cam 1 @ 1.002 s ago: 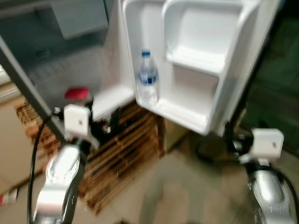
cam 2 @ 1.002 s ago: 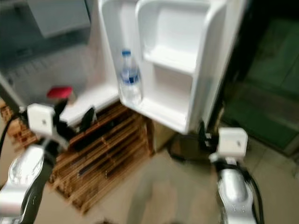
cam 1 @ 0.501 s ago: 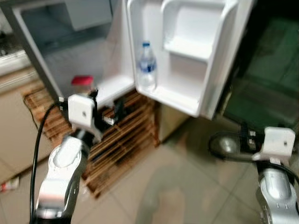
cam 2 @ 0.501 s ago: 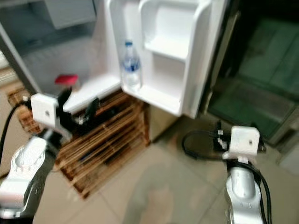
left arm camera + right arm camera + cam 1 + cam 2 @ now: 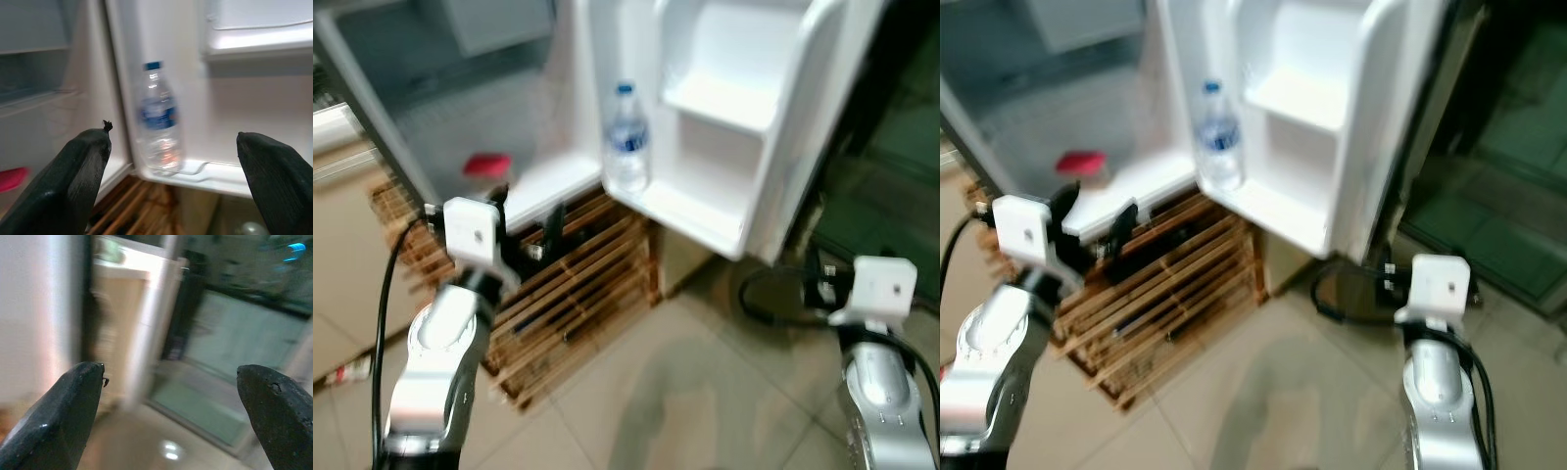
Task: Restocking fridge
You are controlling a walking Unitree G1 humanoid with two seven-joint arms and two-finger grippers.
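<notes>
The fridge stands open, and its white door (image 5: pixel 803 147) carries shelves. A clear water bottle (image 5: pixel 626 147) with a blue cap stands upright on the lower door shelf and is also in the left wrist view as the bottle (image 5: pixel 159 122). A red-topped item (image 5: pixel 486 164) lies on the fridge's bottom shelf. My left gripper (image 5: pixel 524 217) is raised in front of that shelf's edge, short of the bottle, open and empty (image 5: pixel 173 136). My right gripper (image 5: pixel 170 368) hangs low to the right of the door, open with nothing between its fingers.
A slatted wooden pallet (image 5: pixel 578 294) sits under the fridge, right below my left gripper. A black cable (image 5: pixel 764 294) loops from my right arm beside its gripper. A small object (image 5: pixel 347 372) lies on the floor at the far left. Dark green glass panels (image 5: pixel 1518 196) stand to the right.
The whole picture has shifted and stays blurred, so the camera moved. Both grippers keep much the same pose, open and empty; the bottle has not moved.
</notes>
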